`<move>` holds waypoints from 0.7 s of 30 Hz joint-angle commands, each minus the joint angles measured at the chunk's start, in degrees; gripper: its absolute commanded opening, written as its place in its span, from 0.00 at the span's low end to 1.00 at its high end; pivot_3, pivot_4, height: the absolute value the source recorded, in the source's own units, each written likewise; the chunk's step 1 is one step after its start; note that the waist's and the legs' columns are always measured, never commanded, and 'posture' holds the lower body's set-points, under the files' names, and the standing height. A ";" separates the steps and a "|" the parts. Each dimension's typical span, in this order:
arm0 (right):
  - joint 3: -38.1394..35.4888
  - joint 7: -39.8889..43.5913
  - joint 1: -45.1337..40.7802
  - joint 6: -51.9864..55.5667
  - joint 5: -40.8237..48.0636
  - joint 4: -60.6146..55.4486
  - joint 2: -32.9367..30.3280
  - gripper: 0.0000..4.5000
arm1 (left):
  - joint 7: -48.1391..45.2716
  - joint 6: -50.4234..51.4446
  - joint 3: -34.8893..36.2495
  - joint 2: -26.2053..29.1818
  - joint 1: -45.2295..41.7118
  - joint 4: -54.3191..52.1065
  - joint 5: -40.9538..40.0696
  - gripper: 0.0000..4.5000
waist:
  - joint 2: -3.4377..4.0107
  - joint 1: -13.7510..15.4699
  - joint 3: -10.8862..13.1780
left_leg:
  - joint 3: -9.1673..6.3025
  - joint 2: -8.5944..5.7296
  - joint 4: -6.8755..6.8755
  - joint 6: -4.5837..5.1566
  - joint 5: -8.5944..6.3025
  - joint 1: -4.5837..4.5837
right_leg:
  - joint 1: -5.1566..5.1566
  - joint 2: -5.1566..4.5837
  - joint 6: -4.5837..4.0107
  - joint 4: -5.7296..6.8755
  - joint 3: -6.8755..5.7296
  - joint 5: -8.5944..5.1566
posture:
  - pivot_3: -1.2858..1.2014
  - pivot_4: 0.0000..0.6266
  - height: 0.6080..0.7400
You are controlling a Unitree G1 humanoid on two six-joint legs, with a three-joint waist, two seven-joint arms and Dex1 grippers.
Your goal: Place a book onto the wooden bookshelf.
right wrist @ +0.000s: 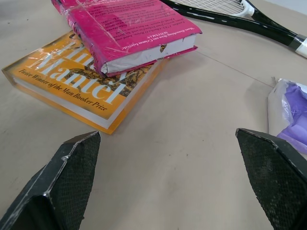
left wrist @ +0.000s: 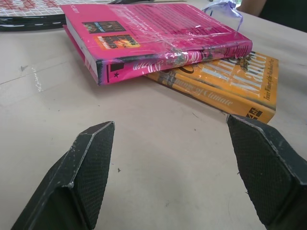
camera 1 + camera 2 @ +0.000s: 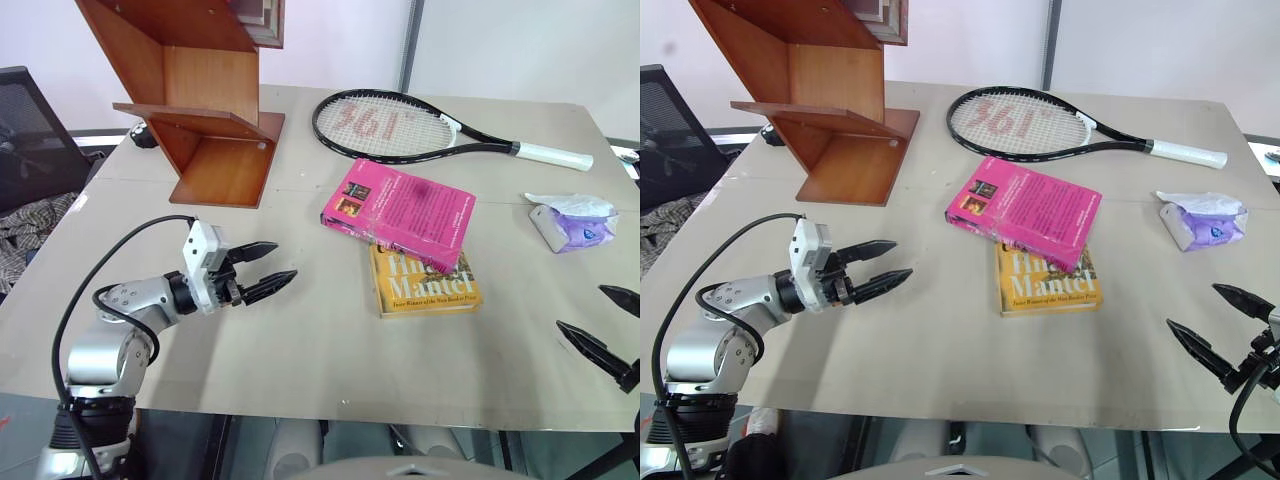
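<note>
1. The pink book (image 3: 400,213) lies flat near the middle of the desk (image 3: 320,370), its lower corner resting on a yellow-orange book (image 3: 425,285) beneath it; its cover wrap looks crinkled in the left wrist view.
2. The wooden bookshelf (image 3: 205,100) stands at about ten o'clock on the desk, well apart from the pink book; its slanted boards rise from a flat base.
3. The left claw (image 3: 268,268) hangs over the desk at about eight o'clock, fingers spread and gripping nothing; it points toward the two books.
4. The right claw (image 3: 605,325) sits at about four o'clock by the desk's edge, fingers wide apart and gripping nothing.
5. A tennis racket (image 3: 400,127) lies at twelve o'clock, just beyond the pink book; a crumpled white and purple bag (image 3: 570,220) rests at about two o'clock.
</note>
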 commanded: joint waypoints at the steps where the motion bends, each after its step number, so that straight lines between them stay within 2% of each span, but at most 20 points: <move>1: 0.30 -2.86 -1.69 -0.57 -0.45 -1.85 0.61 0.99 | 0.45 -0.72 -0.10 -0.32 -1.99 -0.79 -0.27 0.86 | 0.00 0.00 0.00 | 0.00 0.00 0.00 0.00 0.00 0.00 | 0.00 0.00 0.00 0.00 0.00 0.00 | 0.52 0.24 1.00; 6: 4.76 -8.78 -6.82 0.96 -2.31 -5.08 0.43 0.99 | 0.47 -2.67 -1.14 -1.20 -5.40 -0.88 0.95 0.86 | 0.05 -0.02 -0.04 | -0.01 -0.03 0.04 0.00 0.00 0.01 | 0.01 0.00 0.00 0.02 -0.04 0.00 | 0.52 0.24 1.00; 10: 9.04 -14.06 -12.35 6.34 -4.23 -6.92 -2.80 0.99 | 1.44 -4.16 -2.17 -1.83 -6.55 -1.89 2.07 0.86 | 0.08 -0.08 -0.06 | 0.00 -0.04 0.00 0.01 0.00 -0.05 | 0.01 0.01 0.06 0.01 -0.03 -0.04 | 0.52 0.24 1.00; 12: 13.05 -17.38 -18.21 11.83 -3.59 -5.63 -4.55 0.99 | 3.75 0.18 -1.81 -2.80 -6.82 -3.63 -0.75 0.86 | 0.08 -0.15 -0.06 | 0.00 -0.05 0.01 0.01 0.01 -0.03 | 0.02 0.02 0.06 0.02 -0.03 -0.03 | 0.52 0.24 1.00; 14: 17.73 -21.01 -23.98 15.27 -6.55 -3.02 -5.54 0.99 | 5.95 6.45 -2.03 -2.79 -6.61 -5.67 -3.49 0.86 | 0.07 -0.27 -0.06 | -0.02 -0.04 0.05 0.02 0.01 0.00 | 0.04 0.05 0.06 0.06 -0.03 -0.03 | 0.52 0.24 1.00; 17: 25.47 -24.42 -33.40 20.10 -9.34 2.69 -5.16 0.82 | 8.67 9.55 -3.19 -2.53 -5.08 -9.50 -2.82 0.86 | 0.07 -0.20 -0.06 | -0.06 -0.04 0.11 0.02 0.01 -0.01 | 0.06 0.07 0.06 0.09 -0.04 -0.03 | 0.52 0.24 1.00; 21: 33.55 -27.15 -44.17 21.41 -14.45 10.70 -3.53 0.38 | 8.37 5.54 -3.26 -2.82 -3.38 -11.32 -0.75 0.86 | 0.08 -0.06 -0.05 | -0.05 -0.06 0.10 0.02 0.01 -0.06 | 0.02 0.08 0.07 0.08 -0.04 -0.03 | 0.52 0.24 1.00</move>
